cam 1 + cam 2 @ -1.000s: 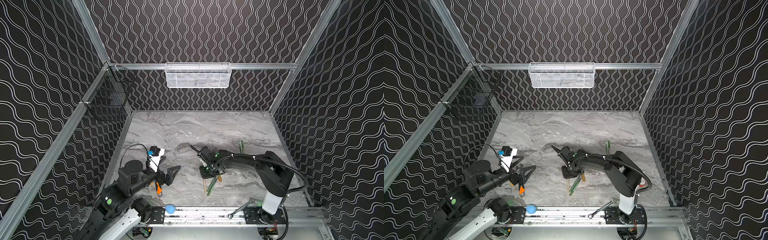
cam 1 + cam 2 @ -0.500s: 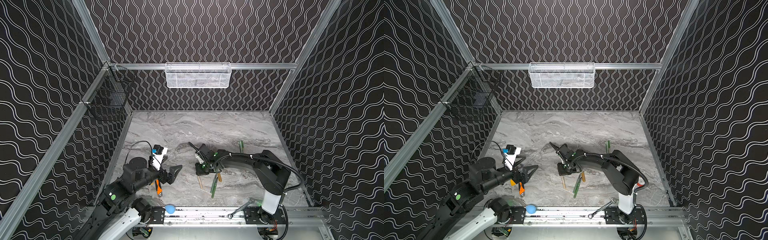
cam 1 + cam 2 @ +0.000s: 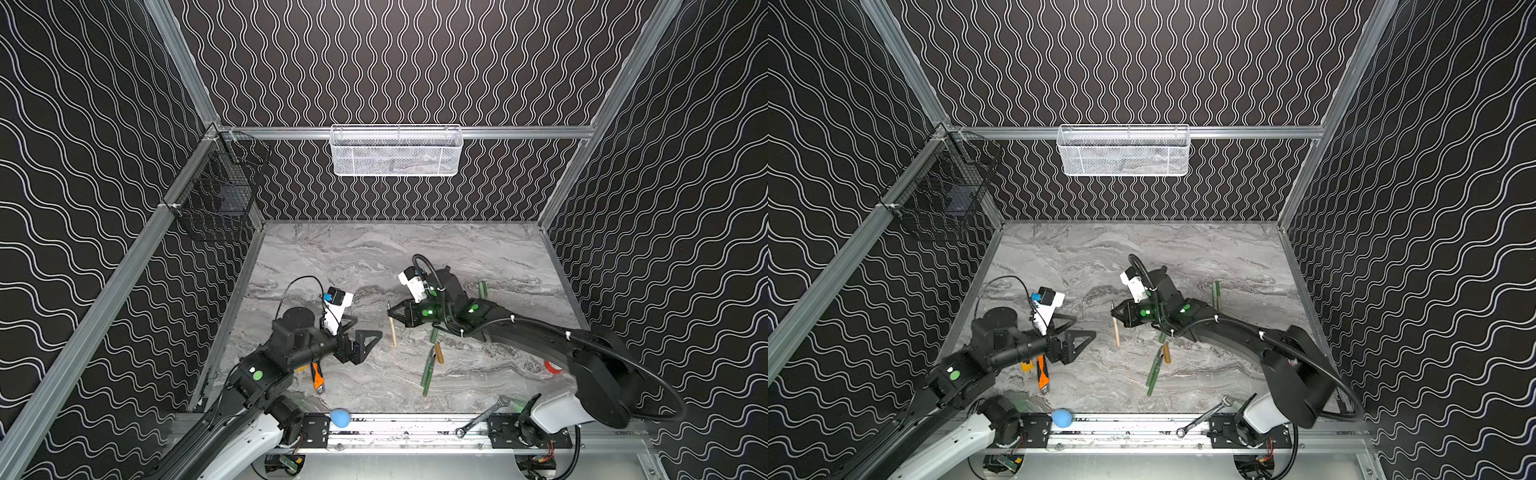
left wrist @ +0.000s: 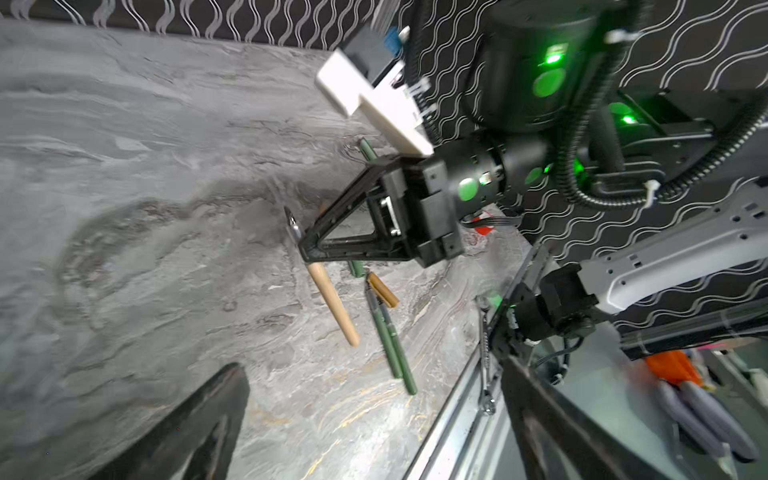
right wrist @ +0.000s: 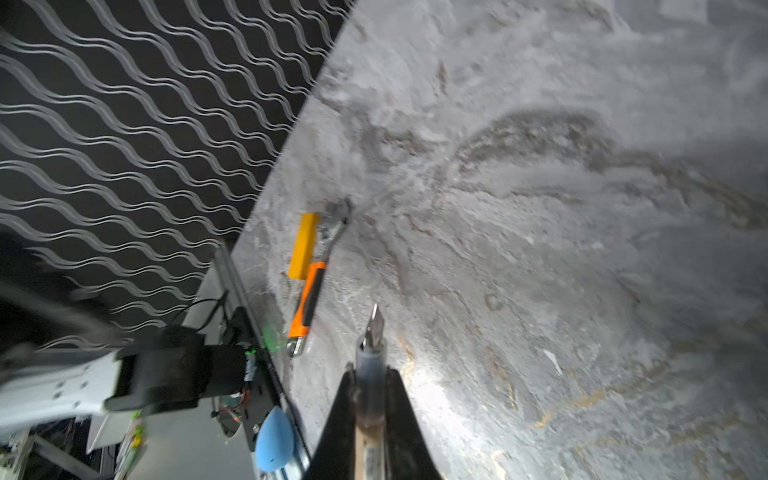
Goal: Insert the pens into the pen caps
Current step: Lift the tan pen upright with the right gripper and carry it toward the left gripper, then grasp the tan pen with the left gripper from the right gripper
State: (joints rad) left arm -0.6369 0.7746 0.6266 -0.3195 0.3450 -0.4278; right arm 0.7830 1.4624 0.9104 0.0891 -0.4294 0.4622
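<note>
My right gripper (image 3: pixel 392 314) (image 3: pixel 1115 314) is shut on a tan pen (image 3: pixel 392 332) (image 4: pixel 332 307), gripping it just behind the dark nib (image 5: pixel 376 328). The barrel slants down toward the front of the table. My left gripper (image 3: pixel 368 347) (image 3: pixel 1079 347) is open and empty, a short way left of that pen. Two green pens (image 3: pixel 428 370) (image 4: pixel 392 345) lie together near the front, with a tan pen cap (image 3: pixel 439 353) (image 4: pixel 383 289) at their far end. A green cap (image 3: pixel 434 334) lies under the right arm. More green pieces (image 3: pixel 483 289) lie at the back right.
An orange-handled tool (image 3: pixel 318 374) (image 5: pixel 307 299) and a yellow block (image 5: pixel 303 245) lie under the left arm. On the front rail sit a steel wrench (image 3: pixel 482 417) and a blue ball (image 3: pixel 340 417). A white basket (image 3: pixel 397 149) and a black basket (image 3: pixel 220 199) hang on the walls.
My right gripper closed on the tan pen, lifted it from the pile and carried it left and toward the back. The left gripper drifted slightly right, still open.
</note>
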